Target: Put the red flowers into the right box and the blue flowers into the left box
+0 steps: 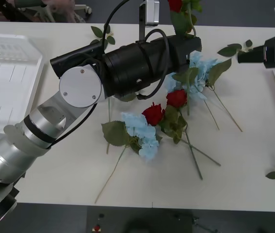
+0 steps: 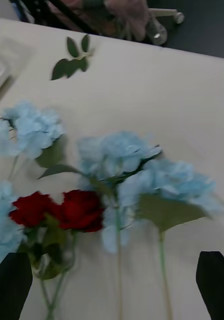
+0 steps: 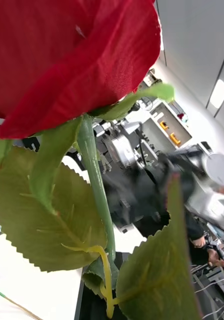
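Red rose [image 3: 67, 60] apparently in hidden left tool, stem [image 3: 97, 185] cropped

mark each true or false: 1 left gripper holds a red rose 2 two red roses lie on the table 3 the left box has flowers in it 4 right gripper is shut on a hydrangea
1. True: the left gripper holds a red rose by its stem.
2. True: two red roses lie side by side among the blue hydrangeas.
3. False: the left box holds no flowers.
4. False: the right gripper is open above the table, holding nothing.
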### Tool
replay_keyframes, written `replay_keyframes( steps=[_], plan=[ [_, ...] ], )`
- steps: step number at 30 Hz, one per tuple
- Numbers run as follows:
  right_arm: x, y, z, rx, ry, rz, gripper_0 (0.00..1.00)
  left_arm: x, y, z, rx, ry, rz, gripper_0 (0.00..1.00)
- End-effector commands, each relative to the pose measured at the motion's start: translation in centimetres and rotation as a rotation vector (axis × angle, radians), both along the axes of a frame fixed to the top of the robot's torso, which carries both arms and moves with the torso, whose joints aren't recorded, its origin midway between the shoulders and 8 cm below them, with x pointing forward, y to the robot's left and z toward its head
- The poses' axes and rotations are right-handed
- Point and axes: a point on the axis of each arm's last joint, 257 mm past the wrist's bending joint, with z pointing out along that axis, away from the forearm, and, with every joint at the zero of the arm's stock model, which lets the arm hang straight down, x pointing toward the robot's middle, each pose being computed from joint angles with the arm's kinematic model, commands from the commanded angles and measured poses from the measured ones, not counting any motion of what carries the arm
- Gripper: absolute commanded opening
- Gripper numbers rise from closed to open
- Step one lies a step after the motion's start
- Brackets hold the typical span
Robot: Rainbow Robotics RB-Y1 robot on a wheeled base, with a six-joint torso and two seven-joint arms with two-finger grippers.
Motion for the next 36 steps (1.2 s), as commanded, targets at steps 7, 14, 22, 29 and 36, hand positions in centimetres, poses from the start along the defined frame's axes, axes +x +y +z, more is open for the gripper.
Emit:
replay_keyframes(
  steps=[7,14,22,29,36],
  plan=[
    [-8.7,7.0,0.2,0.215,-0.096,0.128,0.97,-0.2,-0.1,2.4,-0.010,-0.056,-0.003,0.00],
    [-10.8,12.7,-0.2,0.270,-0.182,0.201,0.97,-0.2,-0.1,2.4,-0.010,-0.056,-0.003,0.00],
    [-11.2,17.2,-2.1,0.308,-0.220,0.234,0.97,-0.2,-0.1,2.4,-0.010,-0.056,-0.003,0.00],
    [-10.5,19.9,-2.9,0.317,-0.264,0.221,0.97,-0.2,-0.1,2.4,-0.010,-0.056,-0.003,0.00],
    [-9.9,22.3,-2.3,0.353,-0.297,0.208,0.97,-0.2,-0.1,2.4,-0.010,-0.056,-0.003,0.00]
  ],
)
